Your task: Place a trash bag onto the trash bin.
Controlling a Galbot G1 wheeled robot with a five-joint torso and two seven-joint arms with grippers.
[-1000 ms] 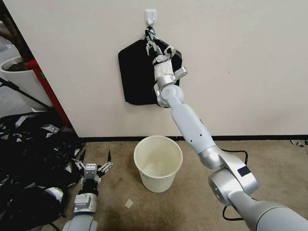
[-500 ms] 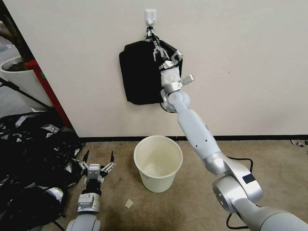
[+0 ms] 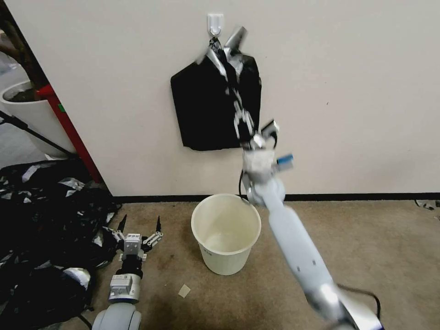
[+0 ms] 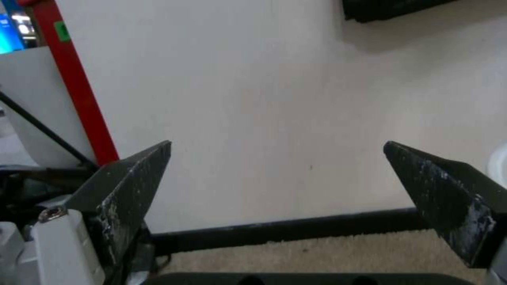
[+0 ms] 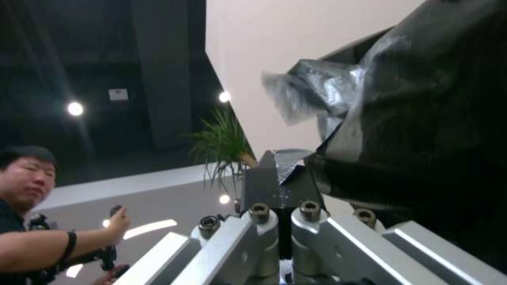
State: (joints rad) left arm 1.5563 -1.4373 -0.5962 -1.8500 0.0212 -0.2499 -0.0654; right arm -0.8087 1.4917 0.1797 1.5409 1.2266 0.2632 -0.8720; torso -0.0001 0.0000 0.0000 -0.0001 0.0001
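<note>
Right claw [image 3: 242,120]: raised before the wall, in front of the right edge of the flat black stack [image 3: 201,107] that hangs from a white hook [image 3: 215,23]. In the right wrist view the right claw [image 5: 279,174] has its two dark fingers pressed together on a fold of the trash bag [image 5: 422,130], glossy black film that bulges beside the fingers.

Trash bag [image 3: 233,73]: a thin strip with silver highlights, stretched from the hook area down to the claw, lying over the stack's right side. Where strip ends and stack begins cannot be told.

Trash bin [image 3: 226,233]: upright on the carpet floor [image 3: 376,247], close to the black baseboard [image 3: 357,196], mouth open, inside bare. The right forearm passes just beside its right rim. Open carpet to its right as far as the frame edge; a small paper scrap [image 3: 184,290] lies on the floor in front of it.

Left claw [image 3: 139,225]: low over the carpet, left of the bin and apart from it, pointing at the wall. In the left wrist view the left claw [image 4: 277,158] has its fingers spread wide, nothing between them.

Heap of black plastic [image 3: 46,229]: flecked with silver, along the left, its edge just beside the left claw.

Red post [image 3: 68,123] and white planter pot [image 3: 27,114]: far left, at the wall's corner.
</note>
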